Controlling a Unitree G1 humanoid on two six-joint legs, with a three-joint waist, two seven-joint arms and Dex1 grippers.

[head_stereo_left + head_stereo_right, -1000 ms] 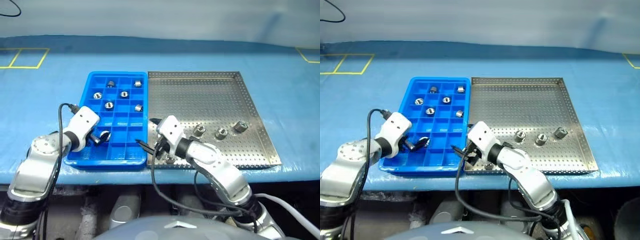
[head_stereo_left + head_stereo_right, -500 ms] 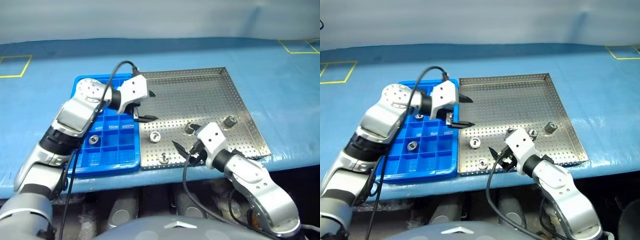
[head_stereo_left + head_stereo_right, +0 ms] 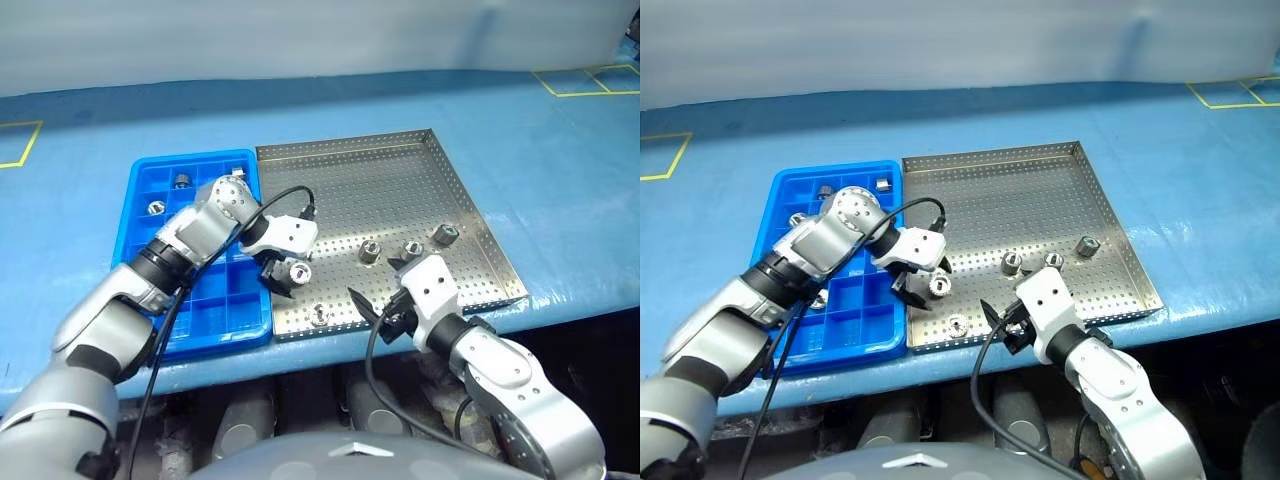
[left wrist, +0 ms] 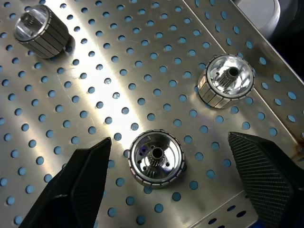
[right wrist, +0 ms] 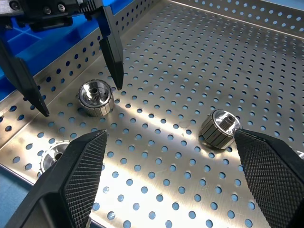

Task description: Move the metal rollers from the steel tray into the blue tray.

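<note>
The left gripper (image 4: pixel 156 185), fingers spread apart and empty, pointed down with a short silvery metal roller (image 4: pixel 156 158) standing upright on the perforated steel tray (image 3: pixel 400 180) directly between them, nearer than the open, empty right gripper (image 3: pixel 372 312).

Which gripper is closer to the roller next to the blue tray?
Left. The left gripper is open, straddling that roller; the right gripper is open, off to the side, nearer the steel tray's front rim.

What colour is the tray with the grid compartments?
Bright blue; the blue tray shows best in the left eye view.
</note>
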